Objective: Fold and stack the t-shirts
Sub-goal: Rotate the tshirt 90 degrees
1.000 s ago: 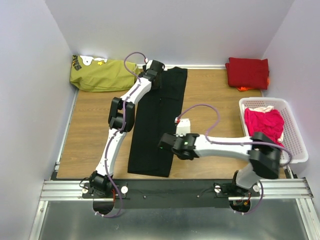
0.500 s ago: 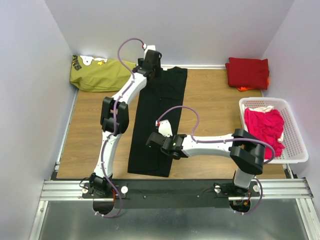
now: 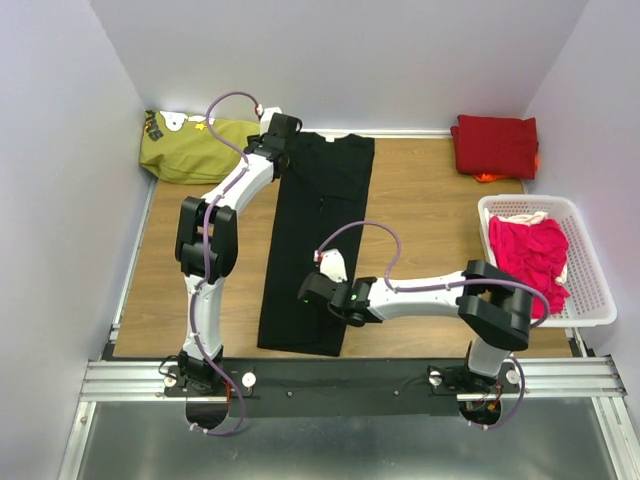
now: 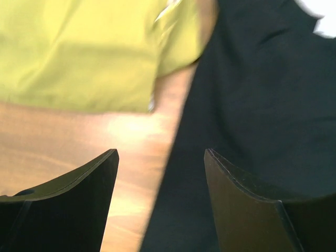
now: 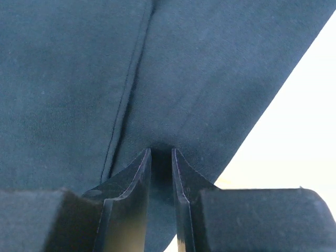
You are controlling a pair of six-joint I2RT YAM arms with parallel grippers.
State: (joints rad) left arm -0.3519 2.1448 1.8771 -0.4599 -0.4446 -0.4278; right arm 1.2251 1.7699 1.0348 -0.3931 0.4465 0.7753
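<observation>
Shirt apparently between right fingers

- The right gripper has its 2 fingers drawn close, pinching a pucker of the dark shirt.
- 1 fold line runs from the top down to the fingertips.
- The shirt's edge slants across a bright, washed-out surface.

Two arms, one basket, at least four t-shirts.

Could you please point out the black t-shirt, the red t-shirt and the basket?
black t-shirt (image 3: 308, 212), top external view, middle panel
red t-shirt (image 3: 495, 145), top external view, folded top
basket (image 3: 520, 204), top external view, far rim
</observation>
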